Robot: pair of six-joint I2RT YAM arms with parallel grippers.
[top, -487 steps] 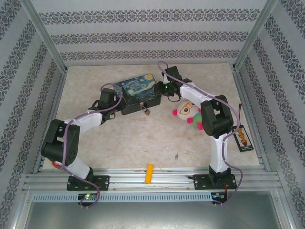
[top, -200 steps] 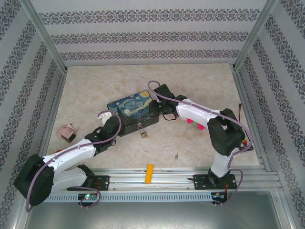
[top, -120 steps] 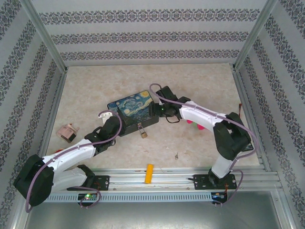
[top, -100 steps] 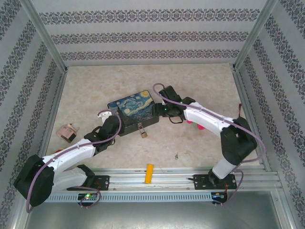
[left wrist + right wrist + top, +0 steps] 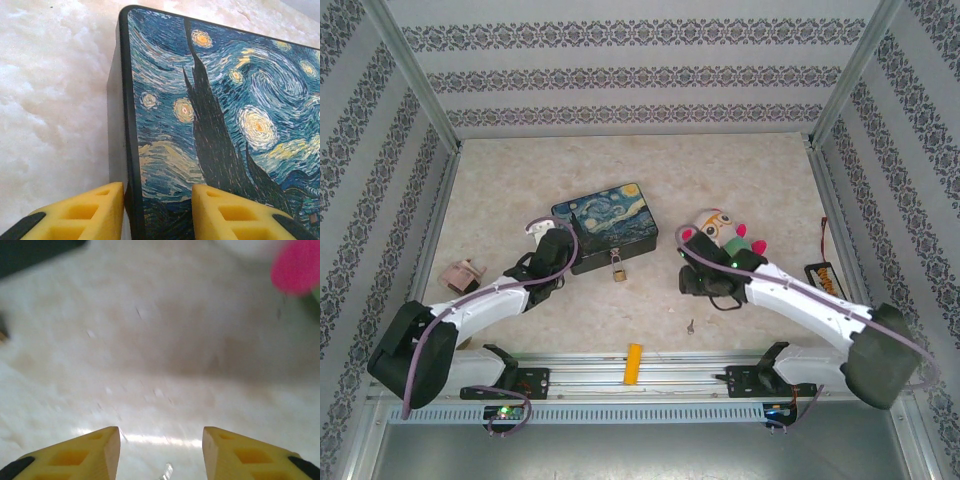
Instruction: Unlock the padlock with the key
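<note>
The tiny brass padlock (image 5: 617, 272) hangs from the front clasp of the starry-night tin (image 5: 607, 225) and rests on the table. The small dark key (image 5: 690, 325) lies on the table nearer the front; its tip (image 5: 166, 471) shows at the bottom edge of the right wrist view, between the fingers. My right gripper (image 5: 695, 281) (image 5: 161, 437) is open, hovering just behind the key, with nothing in it. My left gripper (image 5: 560, 256) (image 5: 157, 192) is open and straddles the tin's (image 5: 210, 115) left edge, one finger beside the side wall, the other over the lid.
A plush toy (image 5: 720, 232) lies right of the tin, its pink part (image 5: 297, 265) near my right gripper. An orange-yellow block (image 5: 634, 362) sits at the front rail. A pink object (image 5: 463, 275) lies at the left, a black device (image 5: 823, 278) at the right wall.
My right gripper left the tin's right end and swung toward the front, to just behind the key, uncovering the plush toy. The tin shifted slightly back and right; my left gripper stayed at its left edge.
</note>
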